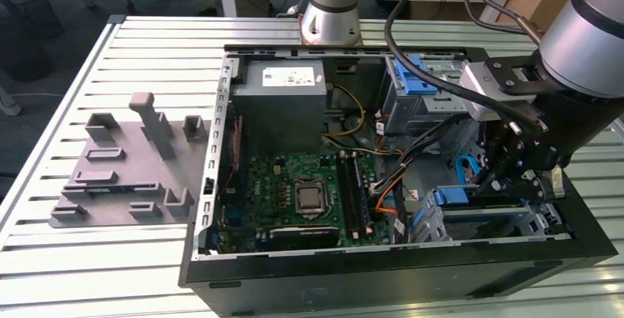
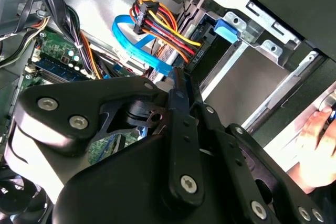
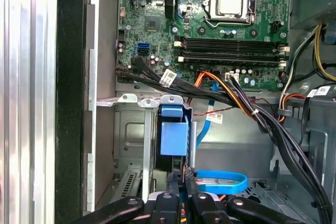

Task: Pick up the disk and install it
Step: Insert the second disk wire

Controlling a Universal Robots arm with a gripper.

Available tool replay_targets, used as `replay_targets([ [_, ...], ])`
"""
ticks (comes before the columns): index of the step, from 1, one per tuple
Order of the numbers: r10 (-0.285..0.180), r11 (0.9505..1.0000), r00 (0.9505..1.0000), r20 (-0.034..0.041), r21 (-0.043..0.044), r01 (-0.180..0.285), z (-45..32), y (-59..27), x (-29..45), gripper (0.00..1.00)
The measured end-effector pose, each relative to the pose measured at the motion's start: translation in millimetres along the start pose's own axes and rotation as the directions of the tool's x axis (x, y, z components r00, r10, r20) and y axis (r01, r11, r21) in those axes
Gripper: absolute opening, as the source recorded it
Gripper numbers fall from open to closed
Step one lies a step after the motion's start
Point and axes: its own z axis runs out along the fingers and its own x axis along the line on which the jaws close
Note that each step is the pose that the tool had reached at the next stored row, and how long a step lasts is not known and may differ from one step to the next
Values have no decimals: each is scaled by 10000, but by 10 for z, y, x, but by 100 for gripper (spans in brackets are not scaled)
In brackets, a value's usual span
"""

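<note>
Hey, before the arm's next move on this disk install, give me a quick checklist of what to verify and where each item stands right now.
1. Tool at the drive cage: ok, it sits low, right by the cage's blue tab.
2. Disk in the tool: cannot tell.
3. Blue cable away from the tool: not ok, its loop lies right beside the tool.
4. Hand away from the work: not ok, in the second wrist view a hand is close behind the tool.
5. Case open: ok, the motherboard is exposed.
</note>
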Motion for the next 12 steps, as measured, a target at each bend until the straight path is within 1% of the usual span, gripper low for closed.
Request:
replay_targets([
  [7, 0, 10000, 10000, 2, 0, 0, 10, 0, 1, 16],
  [12, 1, 10000, 10000, 19, 1, -1, -4, -1, 1, 16],
])
